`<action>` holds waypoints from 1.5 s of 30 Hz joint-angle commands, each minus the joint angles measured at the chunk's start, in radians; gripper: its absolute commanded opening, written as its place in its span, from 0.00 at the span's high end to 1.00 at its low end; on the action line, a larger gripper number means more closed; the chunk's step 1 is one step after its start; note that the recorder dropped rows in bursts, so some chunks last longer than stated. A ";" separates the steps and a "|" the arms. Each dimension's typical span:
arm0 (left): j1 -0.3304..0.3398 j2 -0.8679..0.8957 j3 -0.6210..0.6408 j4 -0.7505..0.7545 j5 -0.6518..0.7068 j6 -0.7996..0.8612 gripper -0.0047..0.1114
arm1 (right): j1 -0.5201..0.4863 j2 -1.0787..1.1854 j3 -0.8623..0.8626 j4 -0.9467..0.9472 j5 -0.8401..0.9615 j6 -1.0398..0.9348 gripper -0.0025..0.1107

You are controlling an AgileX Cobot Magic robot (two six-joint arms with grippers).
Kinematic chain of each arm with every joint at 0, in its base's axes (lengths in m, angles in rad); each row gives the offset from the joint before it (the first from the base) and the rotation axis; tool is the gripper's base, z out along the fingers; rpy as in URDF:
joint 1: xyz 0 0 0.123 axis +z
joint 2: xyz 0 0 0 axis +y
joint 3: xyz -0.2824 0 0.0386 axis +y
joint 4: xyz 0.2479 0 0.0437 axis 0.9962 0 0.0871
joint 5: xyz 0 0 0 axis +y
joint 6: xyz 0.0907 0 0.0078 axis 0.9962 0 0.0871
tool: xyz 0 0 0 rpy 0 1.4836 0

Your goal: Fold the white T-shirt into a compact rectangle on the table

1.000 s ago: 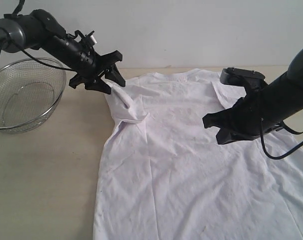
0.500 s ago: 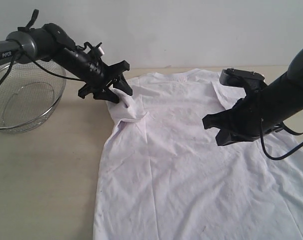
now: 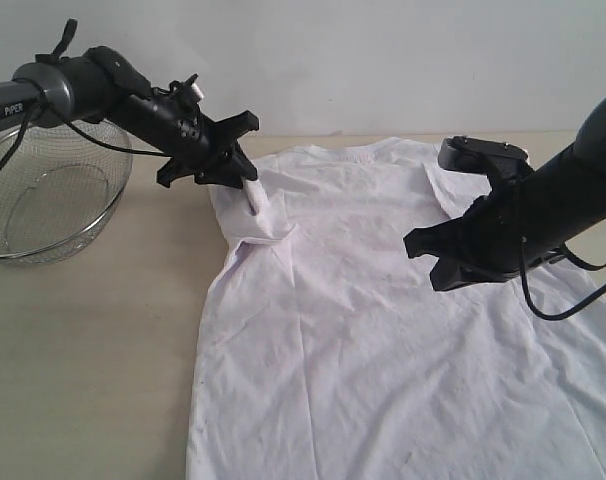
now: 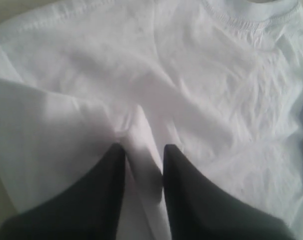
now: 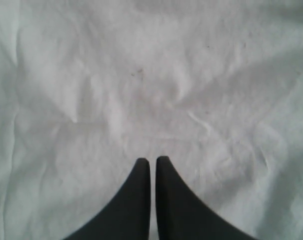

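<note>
Mostly flat, the white T-shirt (image 3: 363,330) covers the pale table (image 3: 83,330), plain wall (image 3: 383,60) behind.
Left gripper (image 4: 143,147) pinches a shirt fold; right gripper (image 5: 152,160) has its fingers pressed together.

Bright, even, diffuse; soft faint shadows on table (image 3: 103,330). Wrist views soft, slightly blurred; white T-shirt (image 3: 363,330) near washed out.

My left gripper (image 3: 247,186), arm extended and angled downward, pinches a fold of the white T-shirt (image 3: 363,330). My right gripper (image 3: 430,262) hangs tilted downward, fingers pressed together.
</note>
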 commanded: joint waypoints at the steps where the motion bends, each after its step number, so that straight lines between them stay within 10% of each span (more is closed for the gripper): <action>1: -0.006 0.001 -0.007 -0.012 -0.010 0.052 0.81 | -0.004 -0.013 0.003 0.000 0.004 -0.012 0.98; 30: -0.006 0.001 -0.009 -0.398 0.084 0.338 0.92 | -0.004 -0.013 0.003 0.000 0.014 -0.012 0.98; 45: -0.006 0.088 -0.009 -0.336 -0.011 0.328 0.85 | -0.004 -0.013 0.003 0.000 0.019 -0.017 0.98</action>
